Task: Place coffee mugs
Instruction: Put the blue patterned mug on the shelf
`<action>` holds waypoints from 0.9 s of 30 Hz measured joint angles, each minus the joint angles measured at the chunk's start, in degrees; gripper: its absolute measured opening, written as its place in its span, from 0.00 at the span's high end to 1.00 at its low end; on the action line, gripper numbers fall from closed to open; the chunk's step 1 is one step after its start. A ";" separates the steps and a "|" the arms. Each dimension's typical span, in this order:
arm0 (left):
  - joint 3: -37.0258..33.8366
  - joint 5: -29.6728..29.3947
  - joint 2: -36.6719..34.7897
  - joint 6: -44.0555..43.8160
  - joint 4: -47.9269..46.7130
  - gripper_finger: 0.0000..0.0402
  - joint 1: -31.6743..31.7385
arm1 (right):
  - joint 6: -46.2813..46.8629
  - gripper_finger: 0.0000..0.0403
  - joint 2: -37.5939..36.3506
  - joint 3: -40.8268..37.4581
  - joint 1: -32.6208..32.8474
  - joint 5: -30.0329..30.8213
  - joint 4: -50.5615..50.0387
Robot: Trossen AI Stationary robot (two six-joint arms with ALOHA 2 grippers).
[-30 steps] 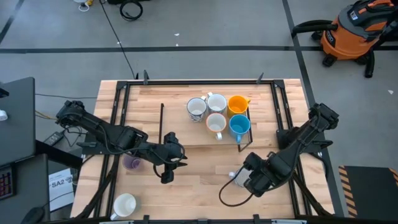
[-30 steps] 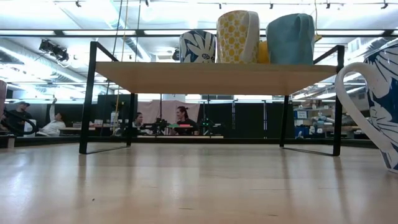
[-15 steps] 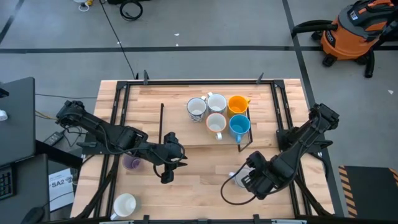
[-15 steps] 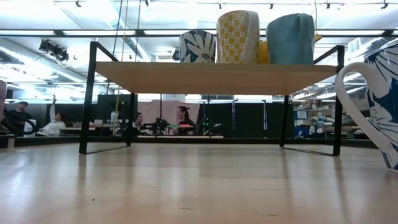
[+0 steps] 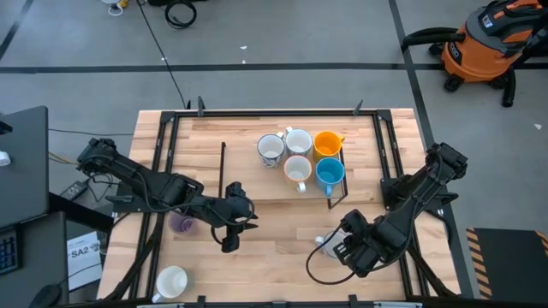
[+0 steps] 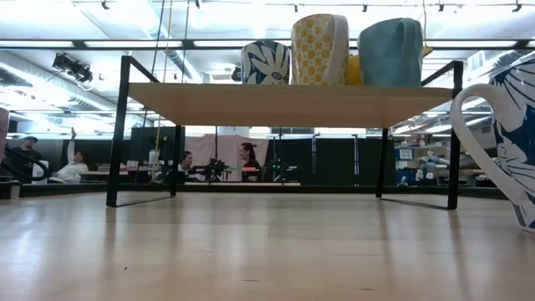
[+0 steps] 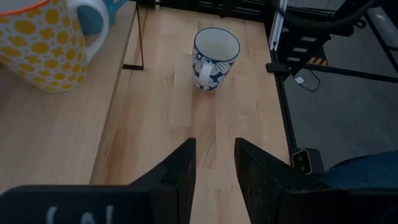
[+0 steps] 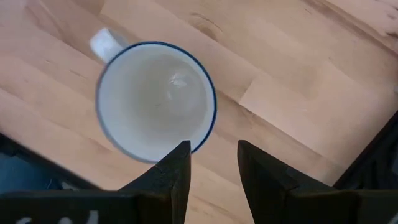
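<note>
A white mug with blue flowers (image 5: 324, 245) stands upright on the table near its right near corner, and also shows in the left wrist view (image 7: 214, 59) and at the low view's edge (image 6: 510, 125). My right gripper (image 5: 340, 248) hovers open right above it, pointing down, its fingers (image 8: 180, 168) over the rim (image 8: 205, 134). My left gripper (image 5: 240, 221) is open at mid-table, pointing toward that mug. Several mugs stand on a low shelf (image 5: 248, 180): white ones (image 5: 271, 150), an orange one (image 5: 327, 143), a blue one (image 5: 330, 173). A purple mug (image 5: 181, 224) and a white mug (image 5: 171, 282) stand on the table's left.
The shelf is a wooden board on a black metal frame (image 6: 117, 125), with open room beneath it. A black cable (image 5: 312, 275) loops in the air from my right gripper. People sit in the room beyond the table (image 6: 242, 159). Bare wood lies between the two grippers.
My right gripper has turned a little above the flowered mug. Everything else has kept still.
</note>
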 joint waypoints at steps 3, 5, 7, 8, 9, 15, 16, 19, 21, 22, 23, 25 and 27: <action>0.00 0.00 0.00 0.00 0.00 0.71 0.00 | 0.03 0.66 0.05 -3.43 0.00 -0.19 3.60; 0.00 0.00 0.00 0.00 -0.04 0.71 0.00 | 0.04 0.66 0.07 -5.37 0.00 -0.25 6.09; 0.00 0.00 0.00 0.00 -0.01 0.71 0.00 | 0.03 0.66 0.07 -6.84 0.00 -0.25 8.46; 0.00 0.01 0.00 0.00 -0.02 0.71 0.00 | 0.03 0.66 0.07 -7.43 0.00 -0.27 9.36; 0.00 0.01 0.00 0.00 -0.01 0.71 0.00 | 0.03 0.66 0.07 -7.92 0.00 -0.27 10.09; 0.00 0.00 0.00 0.00 -0.02 0.71 0.00 | -0.02 0.66 0.07 -9.91 -0.02 -0.34 11.63; 0.00 0.00 0.00 0.00 -0.02 0.71 0.00 | -0.02 0.66 0.07 -10.23 -0.02 -0.34 12.24; 0.00 0.00 0.00 0.00 -0.02 0.71 0.00 | -0.15 0.66 0.07 -11.16 -0.02 -0.37 14.55; 0.00 0.00 0.00 0.00 0.00 0.71 0.00 | -0.17 0.66 0.07 -11.68 -0.02 -0.43 15.73; 0.00 0.00 0.00 0.00 -0.02 0.71 0.00 | -0.17 0.66 0.07 -11.90 -0.02 -0.43 16.06; 0.00 0.00 0.00 0.00 -0.02 0.71 0.00 | -0.17 0.66 0.07 -12.10 -0.02 -0.45 16.38; 0.00 0.00 0.00 0.00 -0.02 0.71 0.00 | -0.11 0.66 0.07 -12.32 -0.09 -0.65 16.39; 0.00 0.10 0.00 0.02 -0.02 0.71 0.00 | -0.18 0.66 0.07 -12.36 -0.13 -0.71 16.39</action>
